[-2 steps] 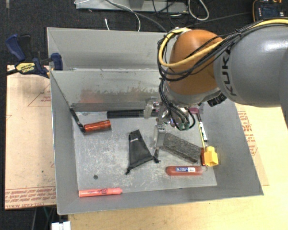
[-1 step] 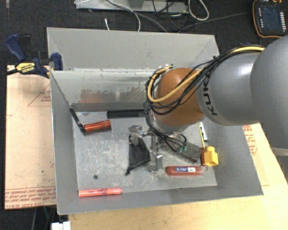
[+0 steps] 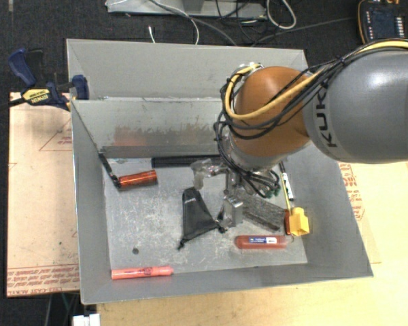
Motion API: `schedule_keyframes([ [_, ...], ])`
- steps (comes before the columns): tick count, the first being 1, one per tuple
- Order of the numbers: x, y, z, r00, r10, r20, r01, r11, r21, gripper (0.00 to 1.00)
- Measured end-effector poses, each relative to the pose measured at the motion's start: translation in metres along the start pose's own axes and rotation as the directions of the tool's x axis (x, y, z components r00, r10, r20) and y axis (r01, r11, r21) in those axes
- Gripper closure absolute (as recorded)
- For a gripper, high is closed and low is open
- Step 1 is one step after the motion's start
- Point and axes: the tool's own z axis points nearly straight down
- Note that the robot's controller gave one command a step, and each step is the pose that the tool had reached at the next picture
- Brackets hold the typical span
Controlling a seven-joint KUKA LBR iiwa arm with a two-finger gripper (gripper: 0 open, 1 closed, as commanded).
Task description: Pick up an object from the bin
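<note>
Grey bin (image 3: pixel 136 233) floor, bits scattered — the arm (image 3: pixel 367 107) bends down from the right, its gripper (image 3: pixel 232 212) low, just beside a black wedge (image 3: pixel 194 217) mid-bin. Open or closed — can't tell.

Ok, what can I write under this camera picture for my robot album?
Robot gripper low in the grey bin, beside a black wedge and near a red marker.

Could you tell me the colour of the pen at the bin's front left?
Pink; the pen shows best in the camera view.
</note>
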Motion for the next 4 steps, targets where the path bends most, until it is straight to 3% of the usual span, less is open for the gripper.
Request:
schedule_keyframes([
  [1,-0.007,-0.003,0.067,0.965,-0.264,-0.007,0.264,0.965,-0.006,0.0],
  [2,-0.001,-0.007,0.083,0.913,-0.408,0.004,0.408,0.913,-0.001,0.0],
  [3,-0.02,0.01,0.081,0.857,-0.516,0.003,0.516,0.857,-0.001,1.0],
  [4,-0.02,0.01,0.081,0.857,-0.516,0.003,0.516,0.857,-0.001,1.0],
])
